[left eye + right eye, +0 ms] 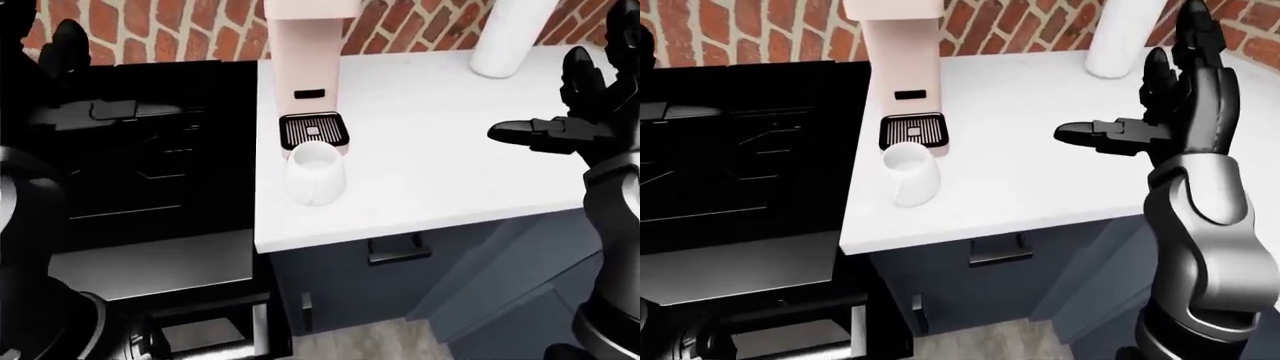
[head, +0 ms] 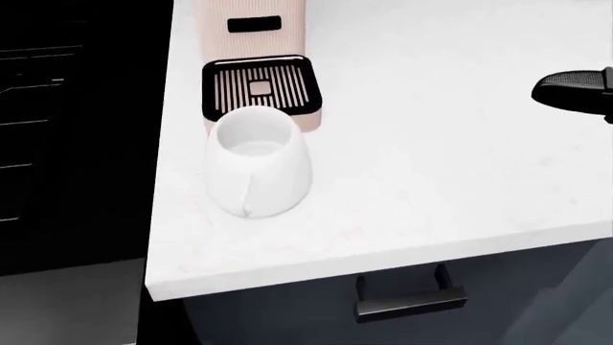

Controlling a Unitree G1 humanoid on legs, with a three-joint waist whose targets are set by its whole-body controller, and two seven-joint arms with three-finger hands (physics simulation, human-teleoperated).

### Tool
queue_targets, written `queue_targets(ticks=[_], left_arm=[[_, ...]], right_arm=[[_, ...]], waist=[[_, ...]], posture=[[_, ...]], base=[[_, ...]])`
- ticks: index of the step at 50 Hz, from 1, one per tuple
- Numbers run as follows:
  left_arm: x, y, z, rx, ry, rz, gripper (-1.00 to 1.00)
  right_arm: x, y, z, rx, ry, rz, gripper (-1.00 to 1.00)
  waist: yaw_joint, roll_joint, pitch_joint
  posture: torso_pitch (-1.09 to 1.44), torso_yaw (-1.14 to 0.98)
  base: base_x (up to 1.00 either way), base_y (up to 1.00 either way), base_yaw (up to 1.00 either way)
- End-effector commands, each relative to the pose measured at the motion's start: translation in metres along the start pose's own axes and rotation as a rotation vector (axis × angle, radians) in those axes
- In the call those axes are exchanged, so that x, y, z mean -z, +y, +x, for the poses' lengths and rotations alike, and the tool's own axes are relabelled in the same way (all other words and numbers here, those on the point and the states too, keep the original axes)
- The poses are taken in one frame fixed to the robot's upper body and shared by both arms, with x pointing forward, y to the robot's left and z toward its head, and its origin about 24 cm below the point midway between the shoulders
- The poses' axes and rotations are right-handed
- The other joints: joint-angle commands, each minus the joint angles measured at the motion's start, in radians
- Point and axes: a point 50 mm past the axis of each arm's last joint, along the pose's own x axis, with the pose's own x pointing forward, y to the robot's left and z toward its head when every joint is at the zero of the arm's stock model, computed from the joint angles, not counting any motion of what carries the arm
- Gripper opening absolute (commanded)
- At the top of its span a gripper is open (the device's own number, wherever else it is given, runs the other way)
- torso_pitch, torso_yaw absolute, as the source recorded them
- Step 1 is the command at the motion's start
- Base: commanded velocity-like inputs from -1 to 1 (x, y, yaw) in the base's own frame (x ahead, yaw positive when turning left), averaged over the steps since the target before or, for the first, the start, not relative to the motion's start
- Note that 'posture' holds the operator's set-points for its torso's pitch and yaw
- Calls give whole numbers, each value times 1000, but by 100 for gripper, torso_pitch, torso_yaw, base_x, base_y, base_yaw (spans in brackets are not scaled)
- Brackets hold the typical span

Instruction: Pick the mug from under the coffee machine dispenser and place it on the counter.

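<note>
Mug close in head view; right hand whole only right-eye.

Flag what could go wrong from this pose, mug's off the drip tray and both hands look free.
1. The mug stands on the counter close to its left edge, beside the black stove; a nudge leftward could tip it off.
2. It also touches or nearly touches the drip tray of the coffee machine, so a regrasp may bump the machine.
3. The right hand hovers open near the white cylinder; a wide swing could knock it.
</note>
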Motion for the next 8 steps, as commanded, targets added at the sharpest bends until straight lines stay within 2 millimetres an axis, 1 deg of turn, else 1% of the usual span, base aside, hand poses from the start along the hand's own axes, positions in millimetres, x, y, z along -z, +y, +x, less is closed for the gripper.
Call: queue_targets(ticks=[1, 8], left_arm=[[-19, -2, -3, 29, -147, -10, 100], [-35, 11, -2, -5, -264, 30, 100]], right_arm=[[-18, -2, 0, 3, -87, -3, 100], [-22, -4, 1, 6, -99, -8, 100]], waist=[[-1, 2, -25], [-3, 10, -23]], posture=[[0, 0], [0, 0]], base=[[0, 0, 0], [0, 0, 0]])
